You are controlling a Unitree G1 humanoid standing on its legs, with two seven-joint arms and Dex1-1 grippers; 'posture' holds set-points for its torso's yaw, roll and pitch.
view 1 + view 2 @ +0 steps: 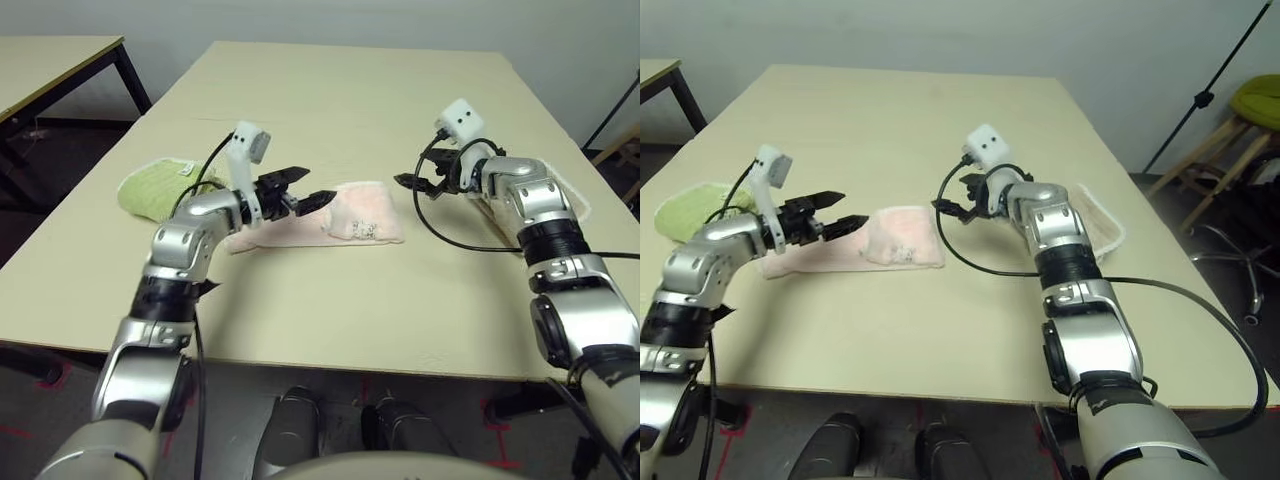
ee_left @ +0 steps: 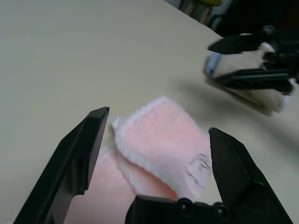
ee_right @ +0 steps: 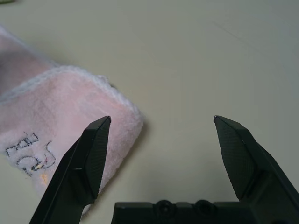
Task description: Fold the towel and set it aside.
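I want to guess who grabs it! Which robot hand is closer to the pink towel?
Left. The left gripper hangs open right over the pink towel; the right gripper is open too, off beside its far end.

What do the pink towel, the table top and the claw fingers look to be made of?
The pink towel: soft terry-like cloth, fuzzy nap, white stitched edging, grey embroidered motif. The table top: smooth matte beige surface, probably laminate; no grain shows. The left claw fingers: hard black material, likely plastic, with finely textured inner faces; metal can't be ruled out.
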